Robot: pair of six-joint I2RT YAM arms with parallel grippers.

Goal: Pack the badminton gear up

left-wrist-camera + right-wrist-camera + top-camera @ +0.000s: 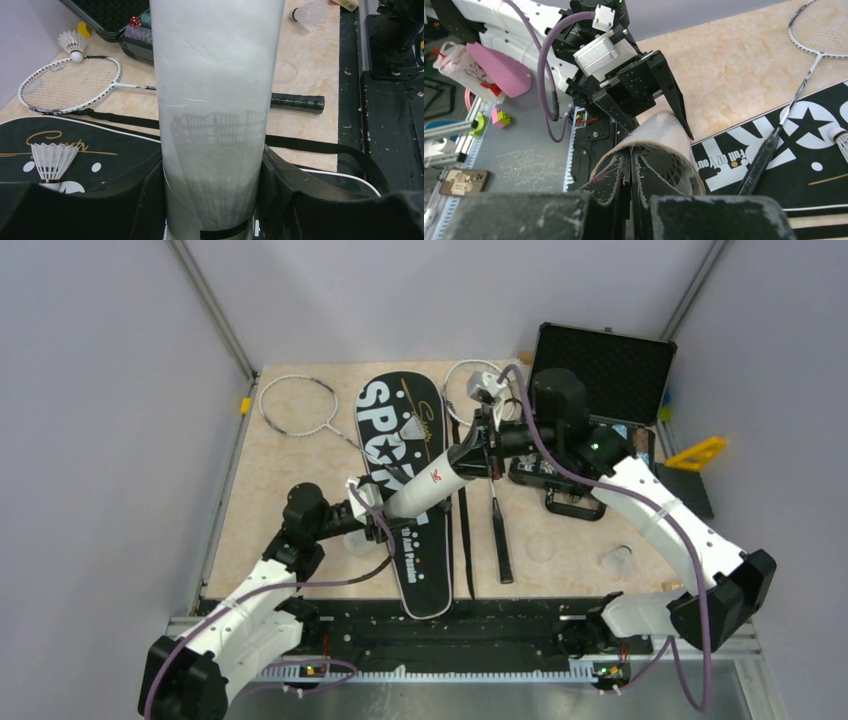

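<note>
My left gripper [372,502] is shut on the lower end of the white tube [425,482], which it holds slanted above the black "SPORT" bag [398,445]. In the left wrist view the tube [215,100] fills the gap between the fingers [282,190]. My right gripper [483,452] is at the tube's open upper end. Its shut fingertips [624,170] are inside the tube's mouth [674,130], where feathers show. One racket [300,406] lies far left. The other racket [497,525] lies right of the bag. Loose shuttlecocks [74,42] [310,12] lie on the table.
An open black case of poker chips [600,370] stands at the back right, behind the right arm. A yellow triangle [697,453] lies on a dark block at the right edge. The bag's black strap [464,530] runs beside the racket handle. A clear round lid [285,72] lies on the table.
</note>
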